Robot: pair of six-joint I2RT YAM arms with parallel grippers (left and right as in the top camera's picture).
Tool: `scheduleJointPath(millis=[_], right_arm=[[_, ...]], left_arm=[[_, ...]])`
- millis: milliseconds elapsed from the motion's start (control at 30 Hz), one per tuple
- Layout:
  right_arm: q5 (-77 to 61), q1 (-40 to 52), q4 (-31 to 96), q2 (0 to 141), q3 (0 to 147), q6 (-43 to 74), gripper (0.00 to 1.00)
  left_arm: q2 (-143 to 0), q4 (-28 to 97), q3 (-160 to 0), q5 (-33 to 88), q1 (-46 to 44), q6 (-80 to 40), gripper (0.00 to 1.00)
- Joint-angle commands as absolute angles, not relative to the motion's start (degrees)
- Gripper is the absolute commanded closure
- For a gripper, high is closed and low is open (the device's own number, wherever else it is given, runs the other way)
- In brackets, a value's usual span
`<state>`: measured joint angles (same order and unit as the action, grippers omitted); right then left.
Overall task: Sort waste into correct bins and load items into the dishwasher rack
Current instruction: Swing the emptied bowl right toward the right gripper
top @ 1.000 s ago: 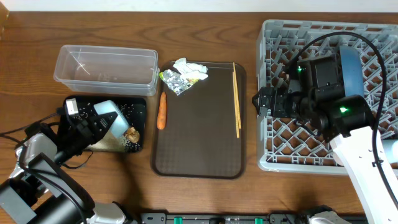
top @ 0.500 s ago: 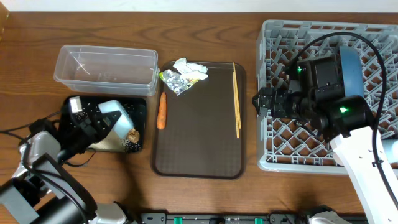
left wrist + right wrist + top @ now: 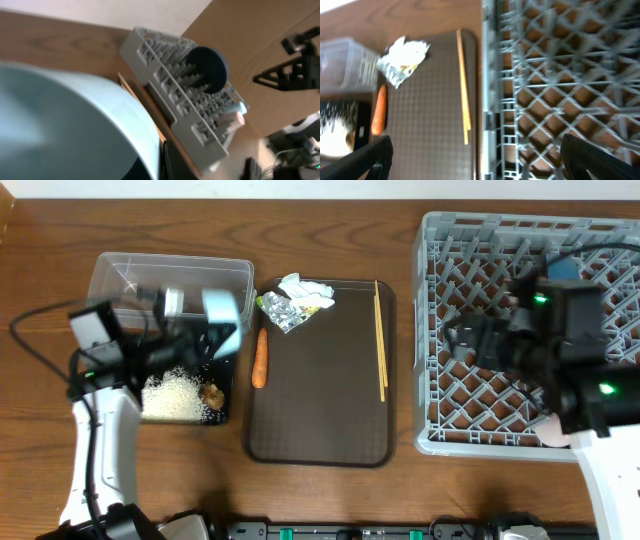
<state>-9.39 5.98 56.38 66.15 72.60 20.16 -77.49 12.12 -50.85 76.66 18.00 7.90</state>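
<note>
Dishwasher rack point(image 3: 440, 240) lies under the right gripper point(image 3: 465, 340), jaws spread, empty | left gripper point(image 3: 200, 330) pinches the light-blue cup point(image 3: 222, 308), far left of the rack | risk: the fast swing slips the cup or clips the clear tub point(image 3: 130, 275) behind it | since earlier: cup lifted off the black tray point(image 3: 227, 380), rice point(image 3: 170, 395) left below.

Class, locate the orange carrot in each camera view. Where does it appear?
Overhead: carrot left of centre, along the brown tray's left edge.
Left wrist: not in it.
Right wrist: carrot at lower left.
Shared landmark: the grey rack, seen in all three.
</note>
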Motion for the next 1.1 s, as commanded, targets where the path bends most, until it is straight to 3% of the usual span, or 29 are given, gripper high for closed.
scheduleJointPath(millis=[0, 200, 333, 533, 800, 1067], right_arm=[[-9.69, 2.37, 57.28, 64.20, 73.08, 20.36, 0.01], [-9.67, -1.83, 59.86, 63.37, 73.08, 20.58, 0.01], [-9.67, -3.86, 60.51, 63.37, 73.08, 21.69, 0.01], [-9.65, -4.91, 61.78, 63.37, 73.08, 21.82, 0.01], [-9.67, -4.91, 63.92, 63.37, 73.08, 21.85, 0.01], [-9.63, -4.91, 65.95, 63.37, 73.06, 21.80, 0.01]], left_arm=[[-77.34, -1.61, -51.64, 71.66, 11.35, -18.59, 0.94], [-79.85, -29.58, -51.64, 63.00, -7.11, -37.65, 0.94], [-84.33, -33.50, -51.64, 54.89, -17.61, -38.72, 0.94], [-95.13, -46.46, -51.64, 53.21, -29.54, -40.77, 0.94], [-108.97, -65.32, -55.05, 46.89, -36.69, -50.19, 0.93], [-116.60, -65.67, -65.65, 47.11, -39.42, -51.35, 0.94]])
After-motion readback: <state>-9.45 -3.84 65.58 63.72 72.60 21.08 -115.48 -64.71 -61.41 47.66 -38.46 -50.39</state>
